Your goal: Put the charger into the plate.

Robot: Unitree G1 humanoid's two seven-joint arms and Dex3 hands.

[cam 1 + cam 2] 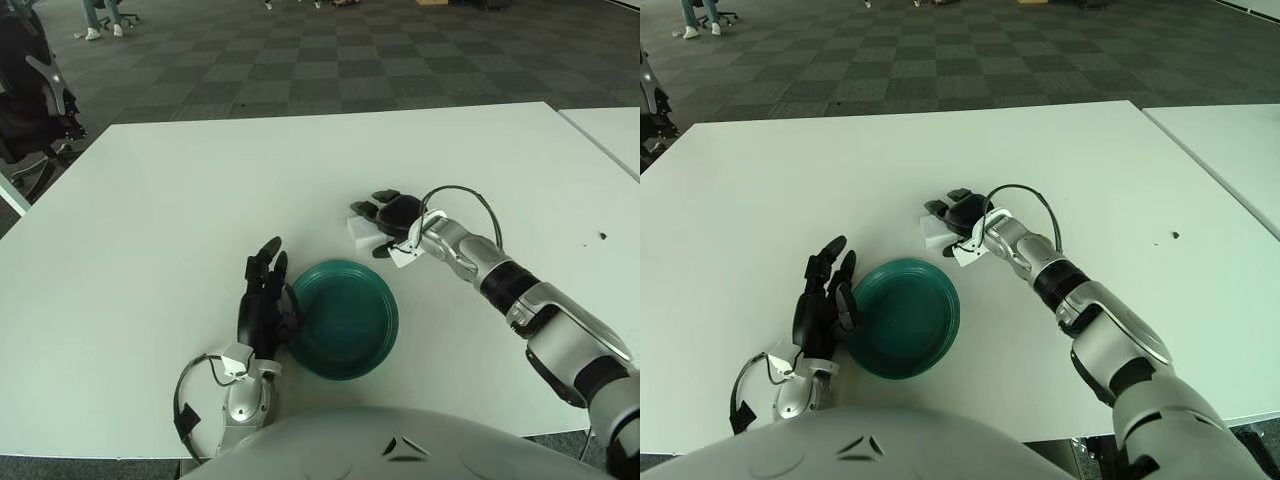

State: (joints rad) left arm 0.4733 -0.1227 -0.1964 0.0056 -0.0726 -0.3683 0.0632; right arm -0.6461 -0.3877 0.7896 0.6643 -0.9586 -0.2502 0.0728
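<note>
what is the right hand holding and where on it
The right hand has its fingers around the white charger, over its top; firmness of grip can't be told.

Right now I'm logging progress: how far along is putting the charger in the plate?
Early. The right hand has reached the white charger and is over it on the table; firmness of grip can't be told. The green plate holds nothing; the left hand shows at its left rim. Lifting and placing remain.

The plate (345,318) looks like smooth, slightly glossy teal plastic, set on a matt white table (180,200). The charger (362,232) is smooth white plastic. Both forearms show polished silver metal, while the left hand (262,305) and right hand (392,214) are matt black.
</note>
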